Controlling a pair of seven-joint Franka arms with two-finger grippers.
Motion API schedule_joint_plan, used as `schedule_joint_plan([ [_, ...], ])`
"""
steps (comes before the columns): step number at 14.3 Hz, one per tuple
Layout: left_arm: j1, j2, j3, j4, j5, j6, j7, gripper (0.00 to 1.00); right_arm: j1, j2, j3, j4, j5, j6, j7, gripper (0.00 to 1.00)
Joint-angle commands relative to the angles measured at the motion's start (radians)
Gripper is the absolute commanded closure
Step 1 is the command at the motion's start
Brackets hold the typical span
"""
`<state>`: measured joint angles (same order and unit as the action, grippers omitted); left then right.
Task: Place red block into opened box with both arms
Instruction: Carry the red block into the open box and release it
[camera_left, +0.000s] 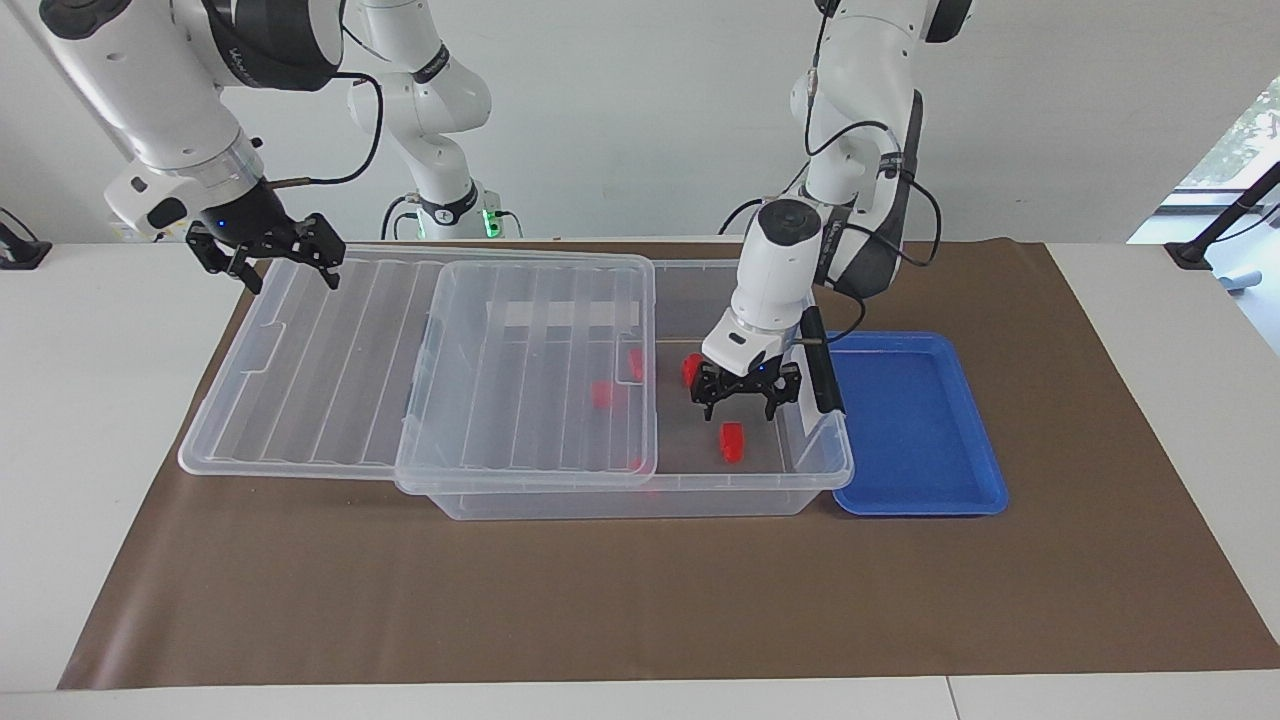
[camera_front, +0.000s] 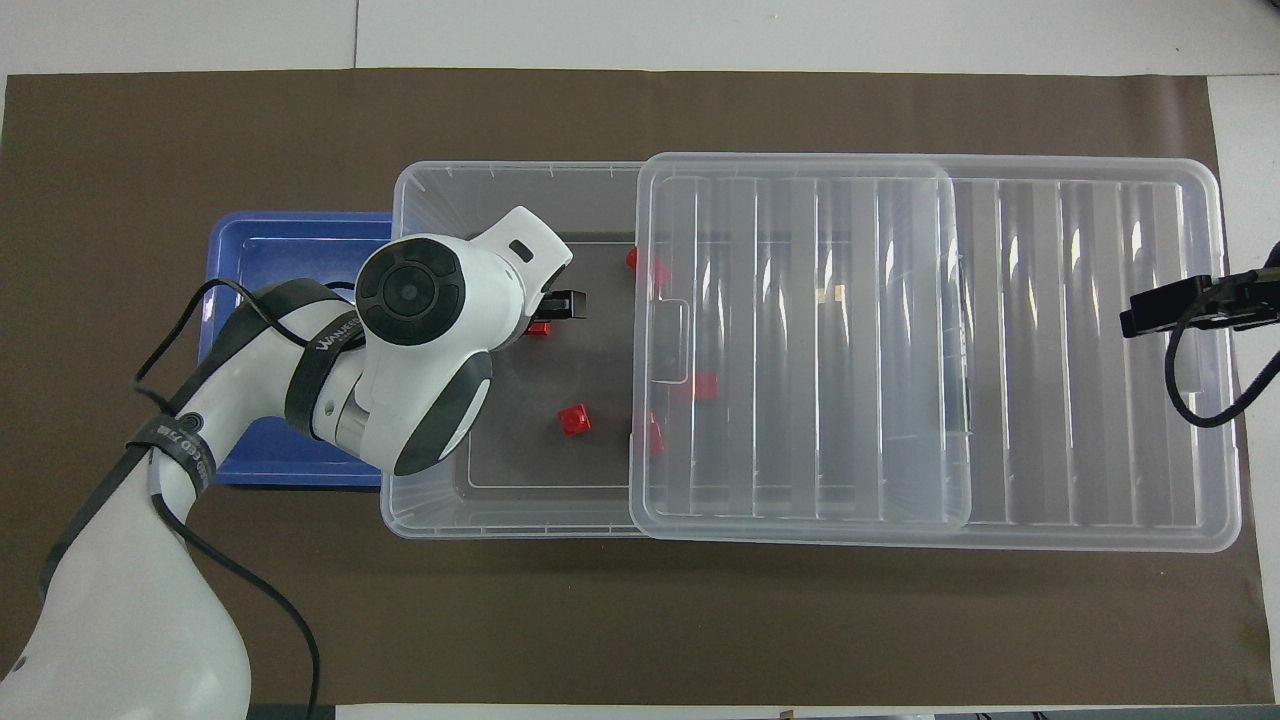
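The clear box (camera_left: 700, 481) (camera_front: 500, 171) stands with its ribbed lid (camera_left: 330, 370) (camera_front: 1080, 350) slid toward the right arm's end, so the part by the left arm is uncovered. A red block (camera_left: 732, 441) (camera_front: 538, 327) lies loose on the box floor. Just above it hangs my left gripper (camera_left: 745, 396), open and holding nothing. A second red block (camera_left: 692, 370) (camera_front: 574, 420) lies nearer to the robots in the uncovered part. More red blocks (camera_left: 601, 393) (camera_front: 705, 386) show through the lid. My right gripper (camera_left: 265, 256) (camera_front: 1135, 318) waits open over the lid's outer end.
A shallow blue tray (camera_left: 915, 420) (camera_front: 290, 250) sits against the box at the left arm's end. A brown mat (camera_left: 640, 600) covers the table under everything. The box's black latch (camera_left: 822, 365) stands up beside the left gripper.
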<state>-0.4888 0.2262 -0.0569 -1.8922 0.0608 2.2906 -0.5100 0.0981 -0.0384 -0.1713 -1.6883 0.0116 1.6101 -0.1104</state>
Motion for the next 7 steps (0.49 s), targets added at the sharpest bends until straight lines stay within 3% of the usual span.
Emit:
schedule_joint_plan([
  [1, 0.003, -0.099, 0.002, 0.016, 0.027, -0.138, -0.007, 0.00, -0.015, -0.011, 0.003, -0.016, 0.004, 0.019, -0.006, 0.00],
  [2, 0.004, -0.126, 0.006, 0.019, 0.027, -0.172, 0.002, 0.00, -0.017, -0.011, 0.001, -0.028, 0.004, 0.051, -0.024, 0.13],
  [3, 0.024, -0.151, 0.006, 0.016, 0.027, -0.192, 0.025, 0.00, -0.018, -0.020, -0.001, -0.050, 0.002, 0.069, -0.061, 0.35],
  [4, 0.054, -0.171, 0.005, 0.013, 0.027, -0.212, 0.060, 0.00, -0.024, -0.027, -0.010, -0.066, 0.002, 0.086, -0.101, 0.78],
  [5, 0.074, -0.189, 0.005, 0.012, 0.025, -0.239, 0.097, 0.00, -0.044, -0.028, -0.011, -0.082, 0.002, 0.099, -0.120, 1.00],
  [7, 0.136, -0.214, 0.005, 0.013, 0.021, -0.284, 0.178, 0.00, -0.106, -0.015, -0.011, -0.099, 0.002, 0.140, -0.214, 1.00],
])
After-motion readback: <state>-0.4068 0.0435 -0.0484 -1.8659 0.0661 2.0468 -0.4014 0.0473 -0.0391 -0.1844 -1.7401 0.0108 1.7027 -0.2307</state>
